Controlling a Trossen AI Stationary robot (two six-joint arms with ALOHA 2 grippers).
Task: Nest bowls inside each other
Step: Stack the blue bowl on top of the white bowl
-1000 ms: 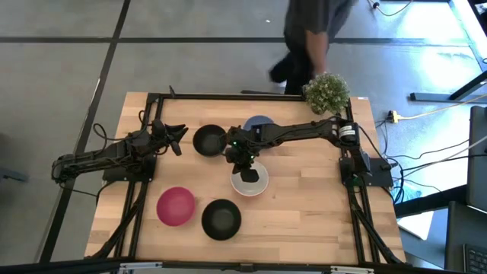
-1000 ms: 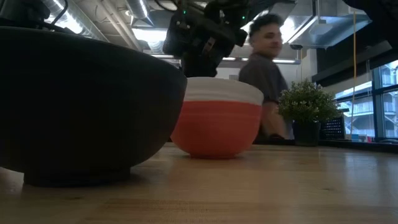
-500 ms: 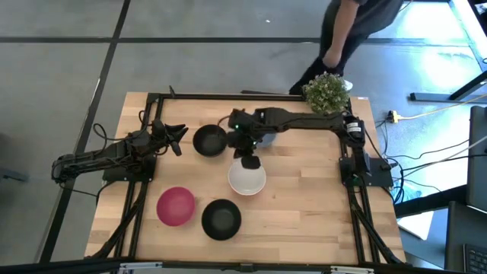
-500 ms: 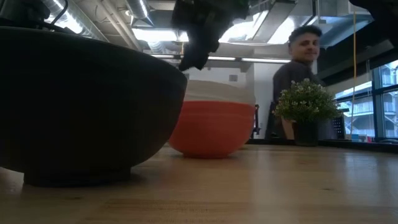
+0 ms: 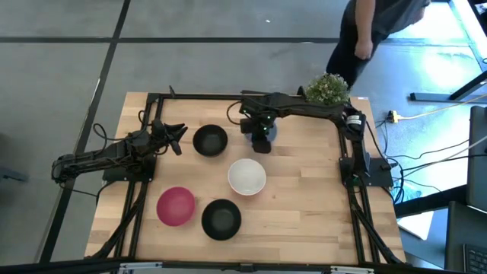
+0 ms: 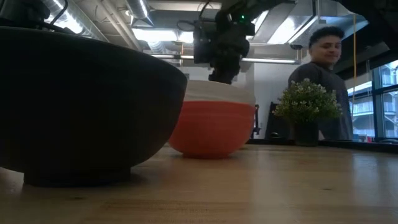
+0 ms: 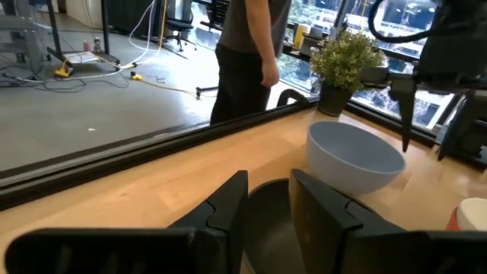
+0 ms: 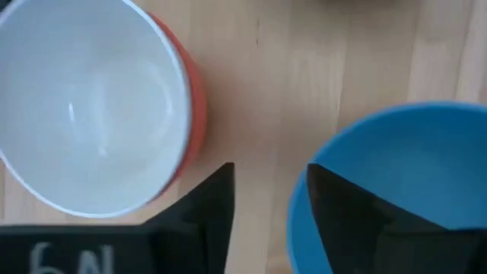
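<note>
White bowl [image 5: 247, 176] sits inside the red bowl [image 6: 210, 127] mid-table, so that pair is nested; from above only the white one shows, red rim visible in my right wrist view. My right gripper [image 5: 261, 135] hangs above the near rim of the blue bowl [image 5: 272, 130] at the far side of the table, close to the plant [image 5: 327, 90]. Fingers are spread with nothing between them; in the right wrist view one finger lines up over bare wood and the other over the blue rim, which looks like a setup to pinch that wall. My guess is blue is the next bowl to pick.

My left gripper [image 5: 174, 137] waits at the left side, just beside the far black bowl [image 5: 210, 141]. Its fingers stand slightly apart, holding nothing, and the black rim shows between them in the left wrist view.

Still loose on the table: pink bowl [image 5: 176, 205] and near black bowl [image 5: 221, 218] at the front, touching or nearly so. Four bowls are left to stack, so the task looks about a third done at best.

Person [image 5: 373, 27] is walking past the far edge, beyond the plant, not reaching in.
</note>
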